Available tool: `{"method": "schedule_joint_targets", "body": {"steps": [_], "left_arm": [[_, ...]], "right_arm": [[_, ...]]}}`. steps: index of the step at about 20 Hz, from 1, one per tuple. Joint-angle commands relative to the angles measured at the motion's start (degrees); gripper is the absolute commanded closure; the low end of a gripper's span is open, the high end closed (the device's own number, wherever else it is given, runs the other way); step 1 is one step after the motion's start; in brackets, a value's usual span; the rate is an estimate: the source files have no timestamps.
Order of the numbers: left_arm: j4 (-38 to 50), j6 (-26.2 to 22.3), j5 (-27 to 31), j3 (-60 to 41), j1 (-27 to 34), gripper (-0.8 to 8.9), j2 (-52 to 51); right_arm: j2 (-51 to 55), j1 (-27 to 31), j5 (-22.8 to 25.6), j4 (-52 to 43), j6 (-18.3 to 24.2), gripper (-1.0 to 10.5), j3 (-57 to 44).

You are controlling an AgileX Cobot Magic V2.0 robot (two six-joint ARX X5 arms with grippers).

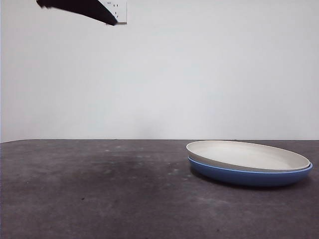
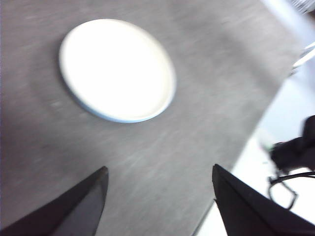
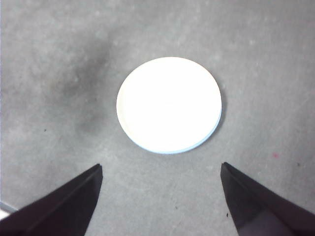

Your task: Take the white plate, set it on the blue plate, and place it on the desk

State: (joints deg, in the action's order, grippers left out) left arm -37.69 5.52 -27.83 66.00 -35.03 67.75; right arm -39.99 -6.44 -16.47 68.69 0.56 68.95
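The white plate (image 1: 247, 155) lies stacked inside the blue plate (image 1: 249, 175) on the desk (image 1: 99, 189), at the right of the front view. Seen from above, the white plate (image 3: 169, 104) covers the blue plate (image 3: 215, 129), which shows only as a thin rim. The left wrist view also shows the white plate (image 2: 117, 70), with a sliver of blue rim (image 2: 101, 114). My right gripper (image 3: 161, 196) hangs open high above the stack. My left gripper (image 2: 160, 196) is open too, well off to the side of the plates and holding nothing. A black arm tip (image 1: 82, 9) shows at the top left of the front view.
The desk's edge (image 2: 246, 147) runs close to my left gripper, with pale floor and a dark cabled object (image 2: 295, 152) beyond it. A wall socket (image 1: 117, 10) sits high on the white wall.
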Motion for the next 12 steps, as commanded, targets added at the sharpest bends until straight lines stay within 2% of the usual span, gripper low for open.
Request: {"method": "schedule_joint_targets", "body": {"steps": [1,4,8,12], "left_arm": [[5.64,2.05,-3.43,-4.98,-0.35,4.7,-1.68],[5.42,2.34,-5.9,-7.45,-0.35,4.7,-2.27],[6.08,3.15,-7.26,-7.45,-1.44,4.7,-2.62],[6.03,3.15,-7.23,-7.45,-1.49,4.7,-3.04]], "right_arm": [[-0.39,-0.24,-0.35,0.26,-0.81,5.6,0.61],[-0.52,-0.24,-3.13,0.9,-1.7,5.6,0.37],[-1.68,-0.22,-2.99,1.01,-2.97,5.6,0.35],[-5.84,-0.11,0.22,-0.15,-4.68,5.6,0.31]]}}
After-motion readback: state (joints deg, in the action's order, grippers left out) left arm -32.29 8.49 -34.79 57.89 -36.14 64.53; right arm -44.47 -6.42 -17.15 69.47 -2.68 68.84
